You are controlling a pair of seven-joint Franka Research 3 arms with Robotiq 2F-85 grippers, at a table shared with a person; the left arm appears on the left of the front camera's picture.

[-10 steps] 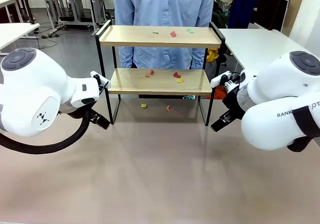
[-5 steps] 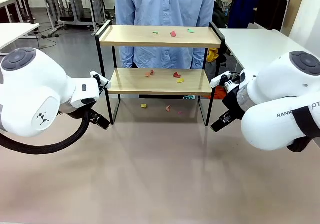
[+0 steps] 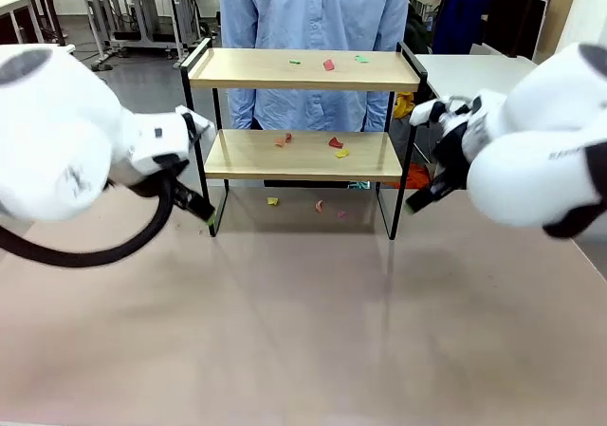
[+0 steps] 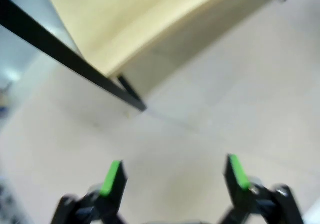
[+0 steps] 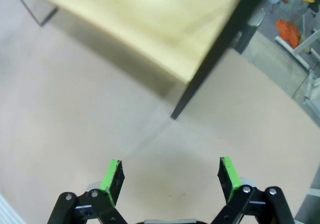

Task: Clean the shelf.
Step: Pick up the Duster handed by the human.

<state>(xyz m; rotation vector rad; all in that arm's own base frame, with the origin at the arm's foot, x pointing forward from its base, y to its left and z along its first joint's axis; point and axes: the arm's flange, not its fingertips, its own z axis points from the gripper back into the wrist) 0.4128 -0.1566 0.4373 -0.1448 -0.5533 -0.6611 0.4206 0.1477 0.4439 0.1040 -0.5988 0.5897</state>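
I have bare pinkish table (image 3: 303, 331) closest to me, with nothing lying on the near part. Left gripper (image 4: 174, 175): jaws spread wide, nothing between the green pads (image 4: 111, 176), hanging over the tabletop just short of the shelf's front left leg (image 4: 70, 59). Right gripper (image 5: 170, 175): likewise fully spread and empty, above the table beside the front right leg (image 5: 212, 64). Neither gripper touches the frame.

The shelf (image 3: 256, 68) stands upright across the middle of the table, between the two arms. Top board: a red scrap (image 3: 328, 64) and two green bits (image 3: 361, 59). Lower board (image 3: 247, 156): an orange (image 3: 283, 140) scrap just left of centre, red (image 3: 335, 142) and yellow (image 3: 342, 152) scraps right of centre. Under the shelf, on the table, more small pieces (image 3: 272, 200).

Beyond it, a person in a light blue shirt (image 3: 313, 9) stands close behind the rack.
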